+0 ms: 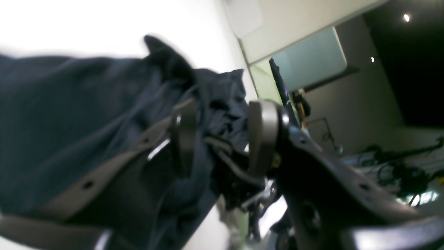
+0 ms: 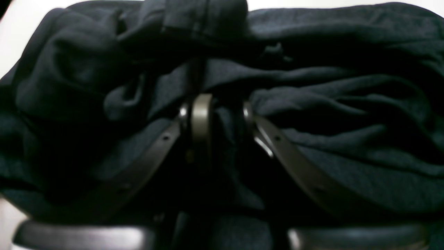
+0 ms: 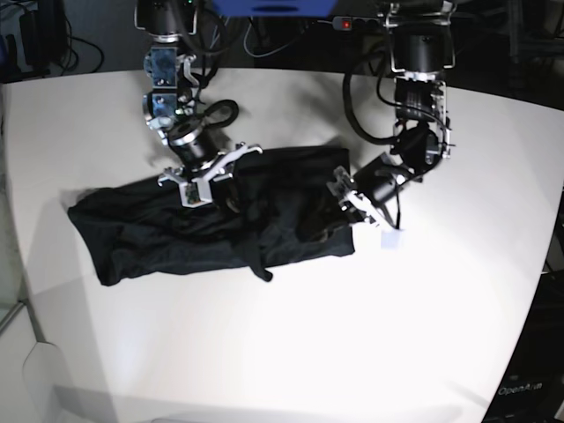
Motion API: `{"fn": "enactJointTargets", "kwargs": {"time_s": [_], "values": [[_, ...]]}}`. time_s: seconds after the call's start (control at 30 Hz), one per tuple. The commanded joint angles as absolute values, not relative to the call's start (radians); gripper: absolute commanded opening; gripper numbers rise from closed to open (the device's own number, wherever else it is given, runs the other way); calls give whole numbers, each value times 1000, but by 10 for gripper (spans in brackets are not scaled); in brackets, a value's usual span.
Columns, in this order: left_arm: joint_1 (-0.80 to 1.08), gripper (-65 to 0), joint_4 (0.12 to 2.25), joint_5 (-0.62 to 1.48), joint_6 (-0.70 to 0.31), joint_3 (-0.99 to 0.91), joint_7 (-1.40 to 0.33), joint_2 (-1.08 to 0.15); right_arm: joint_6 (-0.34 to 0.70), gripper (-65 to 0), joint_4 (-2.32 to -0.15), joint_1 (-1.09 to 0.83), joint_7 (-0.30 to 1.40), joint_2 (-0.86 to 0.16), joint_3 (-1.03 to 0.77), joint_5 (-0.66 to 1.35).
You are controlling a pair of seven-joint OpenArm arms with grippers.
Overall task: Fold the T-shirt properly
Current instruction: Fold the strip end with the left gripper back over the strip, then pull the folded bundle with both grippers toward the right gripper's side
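The base view was sharp and bright, but the white table [image 3: 291, 352] glared strongly in the middle and its edges curved. Both wrist views were blurred. The left wrist view was overexposed at the top left. The right wrist view was dim; the T-shirt [image 2: 312, 104] looked nearly featureless.

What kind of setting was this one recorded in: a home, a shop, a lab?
Most likely a robotics lab or workshop. Two arms work a black T-shirt on a bare white table, cables hang behind it, and the left wrist view shows more gear and cabling across the room.
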State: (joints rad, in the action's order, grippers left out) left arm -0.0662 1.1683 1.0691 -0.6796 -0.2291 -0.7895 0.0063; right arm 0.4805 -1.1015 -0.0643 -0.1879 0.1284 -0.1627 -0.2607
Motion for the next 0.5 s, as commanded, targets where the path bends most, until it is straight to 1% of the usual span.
{"fn": "enactJointTargets", "kwargs": {"time_s": [0.0, 0.37, 0.47], "values": [[-76, -410, 1184, 1115, -698, -226, -771, 5, 446, -518, -1053, -120, 136, 113, -182, -371], [-38, -411, 1185, 1144, -698, -226, -779, -28, 446, -518, -1098, -128, 136, 120, -183, -372], [-8, -412, 1201, 1144, -698, -266, -782, -30, 446, -518, -1116, -125, 136, 120, -237, -372]]}}
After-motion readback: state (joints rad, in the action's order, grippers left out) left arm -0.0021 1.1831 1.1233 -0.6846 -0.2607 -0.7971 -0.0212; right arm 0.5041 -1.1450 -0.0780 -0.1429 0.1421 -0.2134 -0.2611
